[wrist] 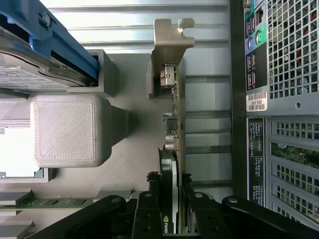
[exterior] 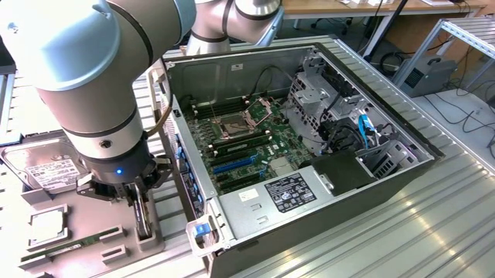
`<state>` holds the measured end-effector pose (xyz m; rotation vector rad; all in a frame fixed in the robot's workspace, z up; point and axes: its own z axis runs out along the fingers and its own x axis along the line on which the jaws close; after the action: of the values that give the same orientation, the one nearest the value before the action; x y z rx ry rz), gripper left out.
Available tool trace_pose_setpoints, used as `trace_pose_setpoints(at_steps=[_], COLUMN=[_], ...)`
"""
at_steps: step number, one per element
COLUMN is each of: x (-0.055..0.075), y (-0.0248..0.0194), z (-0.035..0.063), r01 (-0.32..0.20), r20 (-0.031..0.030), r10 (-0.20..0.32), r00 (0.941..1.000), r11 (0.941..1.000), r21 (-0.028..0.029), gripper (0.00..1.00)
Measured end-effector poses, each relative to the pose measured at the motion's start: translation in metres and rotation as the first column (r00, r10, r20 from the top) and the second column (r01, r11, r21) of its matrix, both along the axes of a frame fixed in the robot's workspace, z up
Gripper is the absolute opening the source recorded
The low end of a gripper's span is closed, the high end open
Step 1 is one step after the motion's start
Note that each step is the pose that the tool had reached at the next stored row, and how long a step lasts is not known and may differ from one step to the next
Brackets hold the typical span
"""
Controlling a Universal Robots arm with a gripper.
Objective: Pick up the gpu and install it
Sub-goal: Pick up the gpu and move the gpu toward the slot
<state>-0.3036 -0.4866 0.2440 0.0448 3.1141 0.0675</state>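
The gripper (wrist: 169, 193) is closed to a narrow gap on the gpu (wrist: 176, 130). One dark finger sits against each flat face of the card, which stands on its edge between them. The hold is at the card's near end, by the black cooler. From there the long axis runs level, across the way the fingers point, and ends at the silver bracket (wrist: 171, 42). That bracket end sits by a slot in the grey holder tray (wrist: 132, 164), so the card looks not yet lifted clear, though this is a judgement.

In the exterior view, the gripper (exterior: 138, 202) hangs straight down over the tray (exterior: 101, 229) with the gpu (exterior: 145, 225) below it. A RAM stick (exterior: 73, 243) and a hard drive (exterior: 46, 169) lie further toward the exterior view's left.

The open computer case (exterior: 402, 174) is just beside the tray, on the exterior view's right. Its blue expansion slots (exterior: 232, 165) lie deeper in, on the motherboard (exterior: 247, 130). They seem to run crosswise to the card's present long axis.
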Motion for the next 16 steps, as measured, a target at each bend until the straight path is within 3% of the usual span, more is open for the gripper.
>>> trace_pose_setpoints(at_steps=[3, 11, 16], x=[0.000, 0.000, 0.000], y=[0.0000, 0.0000, 0.0000], z=[0.0106, 0.0503, 0.0817], r01=[0.000, 0.000, 0.000], r20=[0.0000, 0.0001, 0.0001], r10=[0.000, 0.000, 0.000], r00=[1.0000, 1.0000, 1.0000], r11=[1.0000, 1.0000, 1.0000], r21=[0.0001, 0.0014, 0.0040], gripper=[0.27, 0.27, 0.27])
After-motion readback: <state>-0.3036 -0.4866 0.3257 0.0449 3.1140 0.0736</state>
